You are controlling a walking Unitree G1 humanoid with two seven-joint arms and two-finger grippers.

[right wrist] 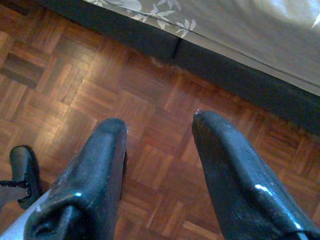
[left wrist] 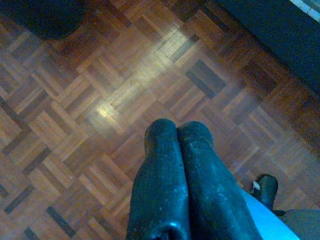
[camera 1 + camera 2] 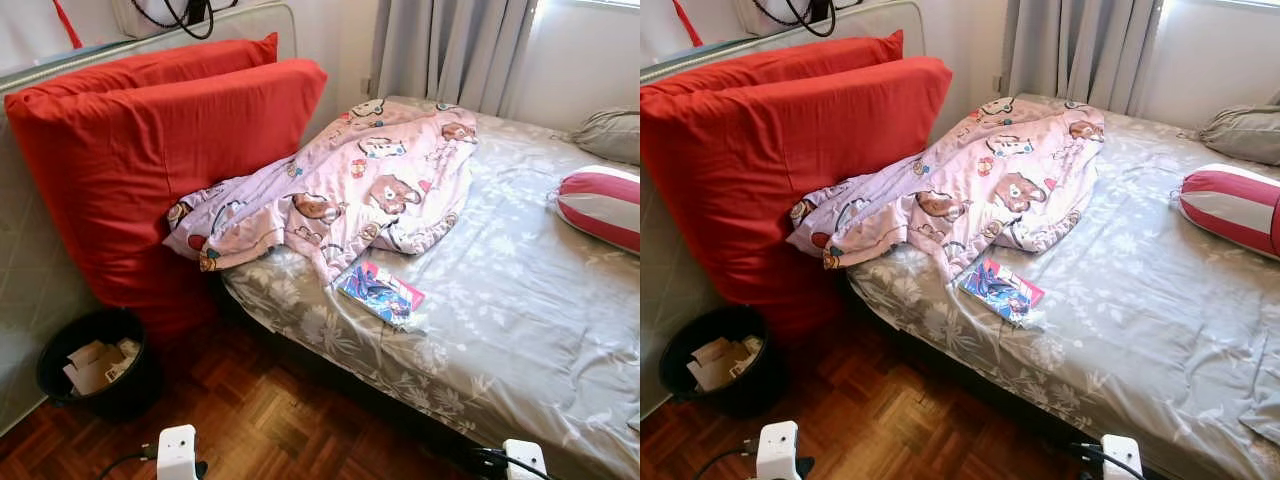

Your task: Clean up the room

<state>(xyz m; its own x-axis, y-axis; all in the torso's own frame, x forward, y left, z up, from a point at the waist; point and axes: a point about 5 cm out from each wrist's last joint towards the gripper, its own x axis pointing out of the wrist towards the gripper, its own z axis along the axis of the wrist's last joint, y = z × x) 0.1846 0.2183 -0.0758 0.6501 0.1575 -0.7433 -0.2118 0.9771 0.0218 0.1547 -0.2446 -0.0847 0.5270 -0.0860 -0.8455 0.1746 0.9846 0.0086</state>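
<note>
Outstanding: we log crumpled blanket [image 3: 345, 190], packet [image 3: 381, 293] on bed [image 3: 520, 300]. Bin [image 3: 95, 362] has paper. Left gripper [image 2: 178, 132] closed, empty; right gripper [image 1: 159, 131] spread wide.

We see a bed [image 3: 520, 330] with a pink bear-print blanket [image 3: 350, 185] bunched near two red cushions [image 3: 150, 150]; a colourful packet [image 3: 380, 292] lies just beside the blanket, a black wastebasket [image 3: 95, 365] below the cushions.
</note>
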